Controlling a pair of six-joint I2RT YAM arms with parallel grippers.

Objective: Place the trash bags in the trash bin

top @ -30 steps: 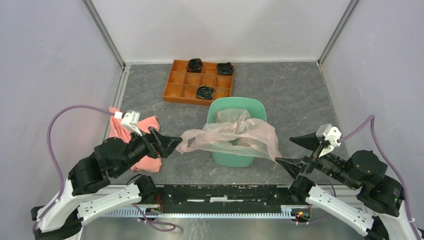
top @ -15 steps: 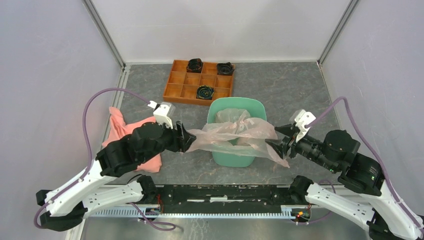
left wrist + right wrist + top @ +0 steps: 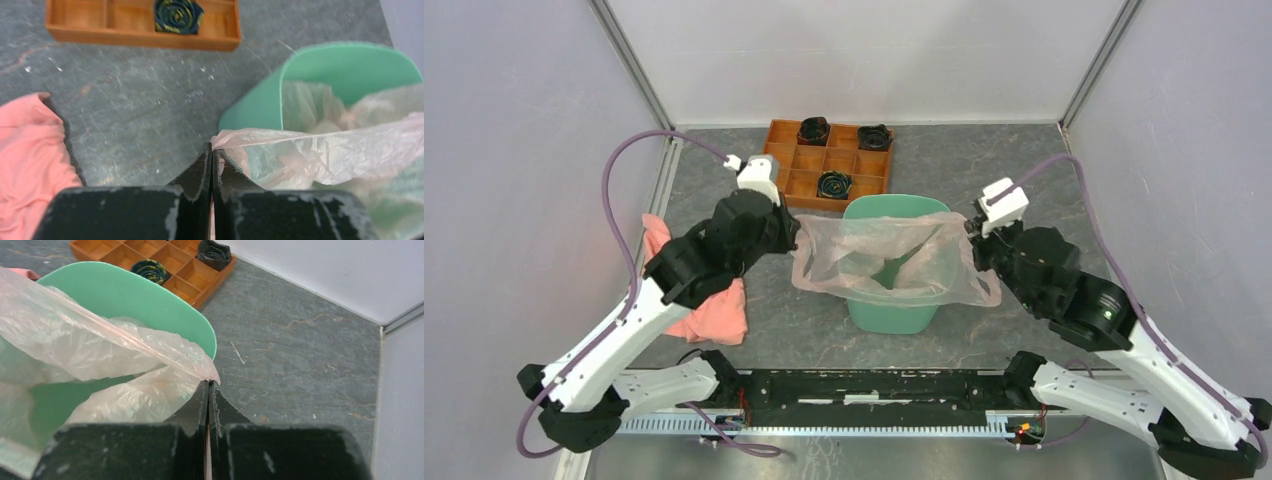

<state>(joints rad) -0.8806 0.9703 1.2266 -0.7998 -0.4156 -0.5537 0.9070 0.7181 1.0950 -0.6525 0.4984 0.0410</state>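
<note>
A mint-green trash bin point(image 3: 894, 315) stands mid-table. A translucent pale-pink trash bag point(image 3: 894, 262) is stretched across its mouth, part of it hanging inside. My left gripper point(image 3: 792, 238) is shut on the bag's left edge, just left of the bin's rim. In the left wrist view the film point(image 3: 320, 150) runs out from between the closed tips of the left gripper point(image 3: 212, 148). My right gripper point(image 3: 972, 238) is shut on the bag's right edge. In the right wrist view the film point(image 3: 95, 347) spreads left over the bin point(image 3: 130, 297) from the tips of the right gripper point(image 3: 208, 383).
An orange compartment tray point(image 3: 782, 181) with dark coiled rolls point(image 3: 834, 184) sits behind the bin. A salmon-pink cloth point(image 3: 714, 312) lies at the left under my left arm. Walls close the table on three sides.
Both grippers closed on the bag's side edges and moved back, pulling the bag taut and wide over the bin. The bag had been draped slack over the bin's front.
</note>
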